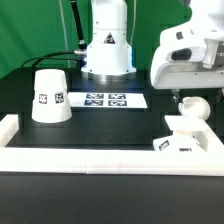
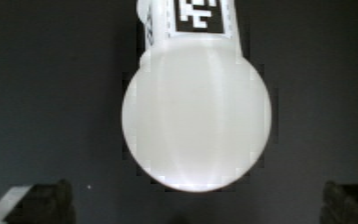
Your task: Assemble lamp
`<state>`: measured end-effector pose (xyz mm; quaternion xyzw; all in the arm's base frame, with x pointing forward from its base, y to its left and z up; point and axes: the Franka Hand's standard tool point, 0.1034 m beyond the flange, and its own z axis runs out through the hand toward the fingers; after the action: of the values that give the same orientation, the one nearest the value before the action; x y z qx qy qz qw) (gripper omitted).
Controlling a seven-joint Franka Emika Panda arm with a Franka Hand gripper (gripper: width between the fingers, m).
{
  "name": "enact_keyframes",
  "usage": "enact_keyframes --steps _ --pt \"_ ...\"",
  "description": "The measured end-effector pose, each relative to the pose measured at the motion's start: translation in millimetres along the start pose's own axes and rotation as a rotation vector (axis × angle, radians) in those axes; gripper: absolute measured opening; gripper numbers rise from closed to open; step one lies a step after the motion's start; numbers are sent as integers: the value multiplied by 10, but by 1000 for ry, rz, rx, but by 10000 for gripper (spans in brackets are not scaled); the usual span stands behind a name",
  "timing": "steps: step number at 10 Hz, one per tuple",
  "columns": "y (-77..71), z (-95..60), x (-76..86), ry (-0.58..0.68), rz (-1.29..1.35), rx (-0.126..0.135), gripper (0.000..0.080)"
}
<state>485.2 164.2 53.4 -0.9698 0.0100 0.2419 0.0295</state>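
Note:
The white round bulb (image 1: 194,106) lies on the black table at the exterior view's right, just behind the blocky lamp base (image 1: 183,132). In the wrist view the bulb (image 2: 194,110) fills the middle, its tagged neck (image 2: 197,18) pointing away. My gripper (image 1: 181,95) hangs directly above the bulb, open and empty. In the wrist view its two dark fingertips (image 2: 34,205) stand far apart on either side of the gripper's middle (image 2: 192,205), clear of the bulb. The tapered shade (image 1: 50,95) stands mouth down at the exterior view's left.
The marker board (image 1: 105,99) lies flat in the middle of the table. The long white border rail (image 1: 100,158) runs along the front and turns up at both ends. The arm's own pedestal (image 1: 107,50) stands at the back.

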Motion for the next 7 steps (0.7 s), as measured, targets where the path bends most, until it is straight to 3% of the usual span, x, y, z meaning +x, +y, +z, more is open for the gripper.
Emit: enact_keyframes --steps 5,7 --pt "63 116 -27 -293 10 -20 699" --pt "-38 168 15 -280 11 -22 699"
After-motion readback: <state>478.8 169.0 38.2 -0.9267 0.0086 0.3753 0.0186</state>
